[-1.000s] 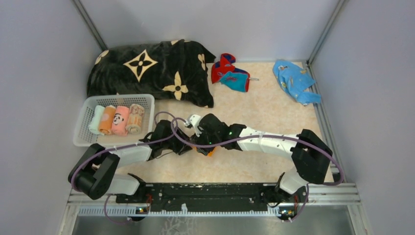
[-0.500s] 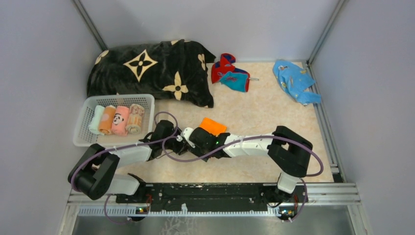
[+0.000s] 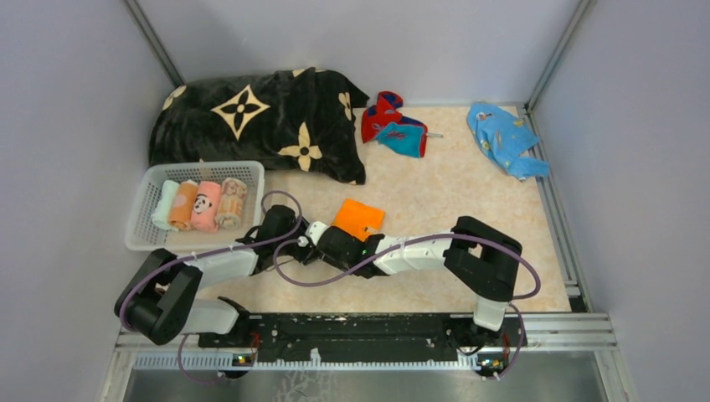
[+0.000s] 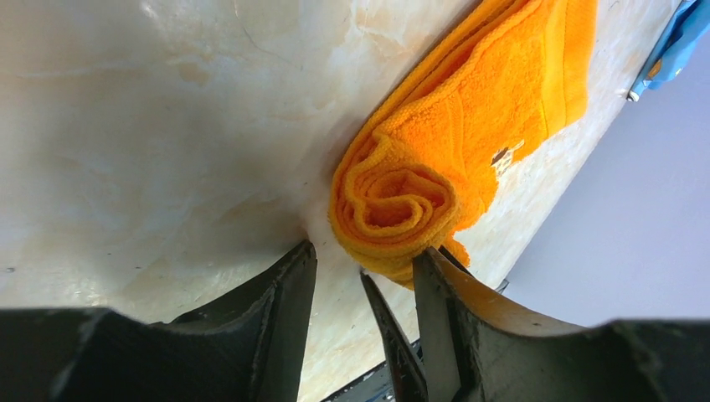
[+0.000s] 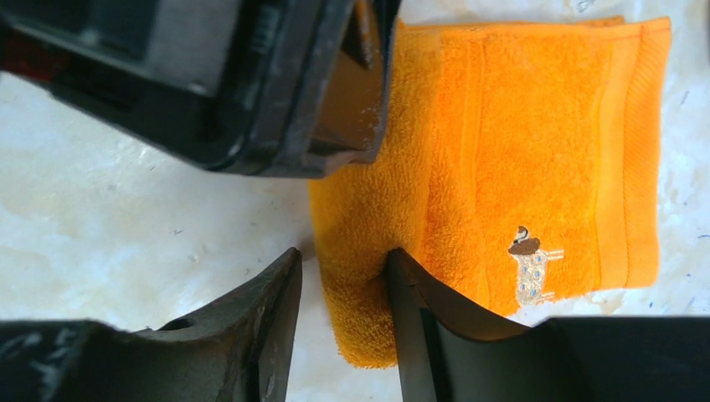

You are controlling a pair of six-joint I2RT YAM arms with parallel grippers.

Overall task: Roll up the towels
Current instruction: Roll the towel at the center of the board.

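**A:** Left wrist view: the orange towel is half rolled. The spiral of terry layers shows at the end nearest the camera, and the rest lies flat beyond it.

**B:** Any label on it?

**A:** No writing I can read. There's just a tiny embroidered animal near one hemmed edge, with a brown top and a pale spotted body.

**B:** Where's it sitting?

**A:** About the middle of the table, a bit toward the near edge. The rolled end lies right at the tips of the left claw. Its jaws are spread, with bare table showing between one finger and the roll. The other finger is at the roll's lower edge, and I can't tell if it touches. The right claw is spread too, not clenched. The rolled edge runs between its fingers, with a sliver of table beside one. The two claws are just beside each other.
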